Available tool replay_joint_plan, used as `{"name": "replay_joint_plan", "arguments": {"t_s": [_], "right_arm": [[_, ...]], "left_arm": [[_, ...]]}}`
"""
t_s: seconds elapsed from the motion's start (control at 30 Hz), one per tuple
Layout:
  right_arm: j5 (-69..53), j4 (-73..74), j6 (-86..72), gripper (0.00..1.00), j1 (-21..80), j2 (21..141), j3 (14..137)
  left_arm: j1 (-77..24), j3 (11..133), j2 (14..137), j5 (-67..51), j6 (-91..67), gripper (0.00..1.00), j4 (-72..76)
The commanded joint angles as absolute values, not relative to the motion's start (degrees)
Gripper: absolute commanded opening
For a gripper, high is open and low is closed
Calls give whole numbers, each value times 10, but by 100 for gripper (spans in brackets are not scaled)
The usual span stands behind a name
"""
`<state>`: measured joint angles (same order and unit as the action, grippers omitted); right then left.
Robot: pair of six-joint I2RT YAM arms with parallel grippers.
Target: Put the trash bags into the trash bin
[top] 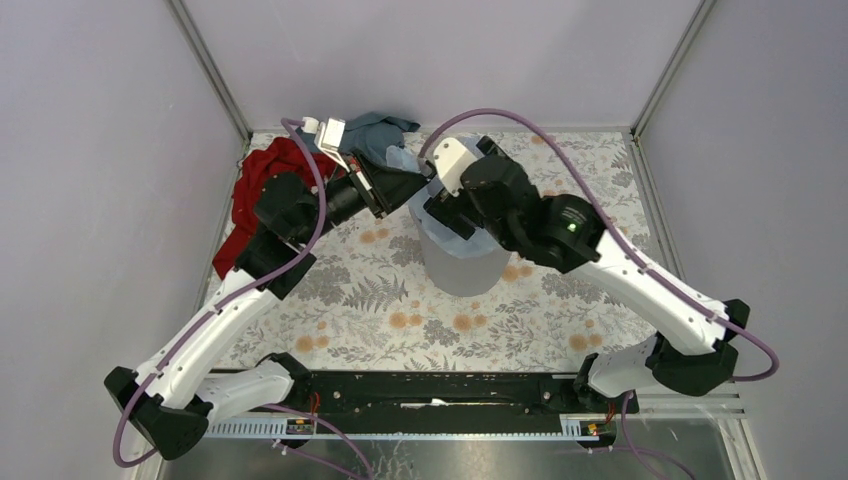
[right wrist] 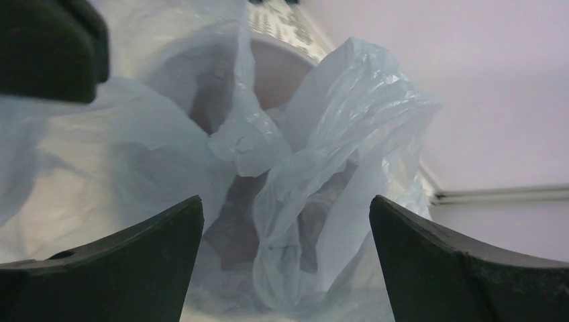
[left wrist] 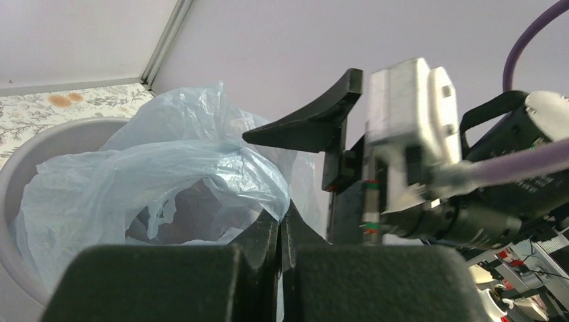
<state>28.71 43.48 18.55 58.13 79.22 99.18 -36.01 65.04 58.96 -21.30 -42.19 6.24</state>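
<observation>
- Looking down from overhead, I see the trash bin (top: 462, 265) standing upright at the middle of the table (top: 400, 310), with both arms meeting over its mouth.
- The trash bag (right wrist: 335, 134) is bunched in that mouth. Part of it sits inside and the rest billows above the rim.
- The left tool (left wrist: 279, 231) reaches in from the bin's 10 o'clock. Its fingers are pressed together and the bag's film runs right into the seam, so I judge it is pinching the bag's edge.
- The right tool (right wrist: 285, 221) comes in from 3 o'clock and hangs over the bag. It is spread wide, with a crumpled fold between its fingers, and it grips nothing.
- I judge the step in hand to be getting the loose, raised part down inside the bin.
- To do it well, I would close the right tool low on the fold and press straight down the middle of the bin.
- I would hold the left pinch until the right tool has the film, then let go so the edge can follow it in.
- The film looks thin and could tear, and the bin looks light and could tip, so I would avoid pulling sideways.
- The two tools sit very near each other, so I would move only one at a time.
- A red cloth (top: 262, 180) and a teal-grey cloth (top: 375, 130) lie at the table's 10 to 11 o'clock, and I would leave them alone.
- I can read no brand, label or writing on anything.
</observation>
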Motion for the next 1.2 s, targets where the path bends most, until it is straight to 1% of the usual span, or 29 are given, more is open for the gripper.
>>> {"name": "replay_joint_plan", "arguments": {"t_s": [0.0,0.1,0.2,0.23,0.27,0.3,0.4,0.47,0.53,0.6,0.63,0.67,0.73,0.8,0.9,0.97,1.07,1.17], "right_arm": [[460,405,277,100,606,825,972],[552,347,309,100,609,836,938],[593,282,327,100,609,825,911],[593,267,328,97,609,817,907],[597,248,330,93,609,809,901],[600,227,335,87,609,796,893],[602,168,341,57,609,767,881],[602,150,331,41,608,752,882],[589,182,287,23,606,746,905],[538,251,208,2,592,746,948],[497,283,150,0,578,746,970],[431,309,102,0,553,745,986],[272,336,21,0,482,741,1005],[125,327,-49,0,436,743,1003],[-40,297,-138,0,388,762,1001],[-160,251,-204,0,346,776,992],[-346,117,-333,0,271,784,932],[-409,14,-433,0,208,783,872]], "left_arm": [[-361,637,575,-228,-433,0,108],[-361,635,574,-228,-433,0,107],[-361,633,571,-227,-432,0,101],[-361,632,570,-227,-432,0,99],[-361,631,568,-226,-432,0,98],[-361,629,566,-225,-431,0,96],[-361,622,558,-219,-429,0,90],[-361,616,550,-214,-421,0,84],[-361,607,544,-203,-404,0,75],[-361,597,537,-186,-380,0,64],[-361,593,534,-176,-373,0,55],[-361,592,533,-169,-367,0,45],[-360,591,531,-162,-357,0,31],[-360,586,528,-155,-351,0,25],[-359,582,525,-139,-338,0,17],[-359,581,530,-135,-328,0,23],[-358,578,553,-143,-310,0,72],[-358,580,600,-166,-314,0,130]]}}
